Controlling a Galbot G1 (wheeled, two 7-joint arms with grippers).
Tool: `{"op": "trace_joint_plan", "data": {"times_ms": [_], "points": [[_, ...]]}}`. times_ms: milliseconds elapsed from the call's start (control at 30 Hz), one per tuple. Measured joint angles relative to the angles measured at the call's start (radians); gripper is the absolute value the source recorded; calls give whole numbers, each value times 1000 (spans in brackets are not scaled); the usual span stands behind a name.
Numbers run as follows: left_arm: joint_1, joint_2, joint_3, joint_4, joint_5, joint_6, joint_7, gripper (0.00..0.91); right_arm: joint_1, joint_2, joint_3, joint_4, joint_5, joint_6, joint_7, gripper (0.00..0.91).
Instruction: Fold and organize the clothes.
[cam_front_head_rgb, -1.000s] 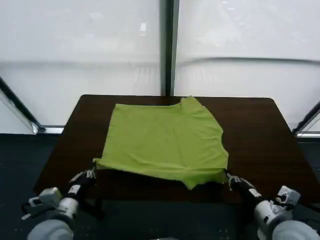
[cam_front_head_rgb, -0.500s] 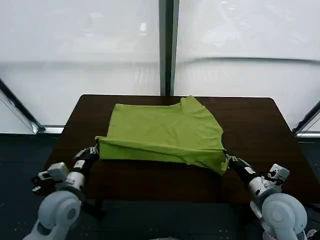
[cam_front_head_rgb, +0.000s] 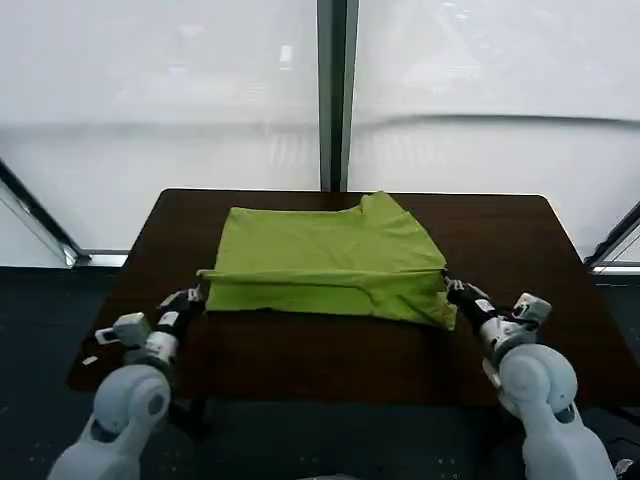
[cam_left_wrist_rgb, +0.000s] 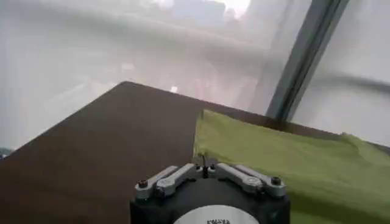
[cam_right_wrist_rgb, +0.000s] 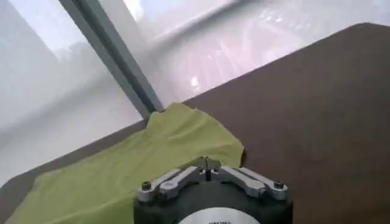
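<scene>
We see the lime-green T-shirt (cam_front_head_rgb: 325, 262) lying on the dark brown table (cam_front_head_rgb: 520, 250), towards the far half of the top. Its near hem is lifted and doubled back over the body of the shirt, forming a raised fold line that runs across the table from the robot's left to its right. The far part of the shirt lies flat, and one sleeve (cam_front_head_rgb: 385, 207) points towards the far edge of the table, near the window mullion (cam_front_head_rgb: 335, 95).

The left gripper (cam_front_head_rgb: 197, 294) is at the left end of the fold, closed on the near-left corner of the shirt; we read the pinch from the fabric rising to its tips. In the left wrist view the shirt (cam_left_wrist_rgb: 286, 155) begins right at the tips of that gripper (cam_left_wrist_rgb: 204, 163), and the fingers are together.

The right gripper (cam_front_head_rgb: 449, 288) is at the right end of the fold, likewise closed on the near-right corner. In the right wrist view the shirt (cam_right_wrist_rgb: 134, 170) spreads away from that gripper's tips (cam_right_wrist_rgb: 206, 161), fingers together, with bare table (cam_right_wrist_rgb: 317, 115) to one side.

Both arms reach in from the near edge, well apart, with the shirt spanning between them.
</scene>
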Motion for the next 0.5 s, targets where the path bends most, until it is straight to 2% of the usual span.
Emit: {"op": "trace_joint_plan", "data": {"times_ms": [133, 267, 500], "points": [[-12, -2, 3, 22, 18, -2, 12, 878, -14, -17, 8, 17, -42, -7, -5, 878], [-9, -4, 3, 22, 22, -9, 26, 878, -56, -51, 28, 55, -121, -34, -26, 878], [2, -11, -1, 12, 35, -8, 20, 878, -154, -106, 65, 117, -187, -80, -52, 878]]}}
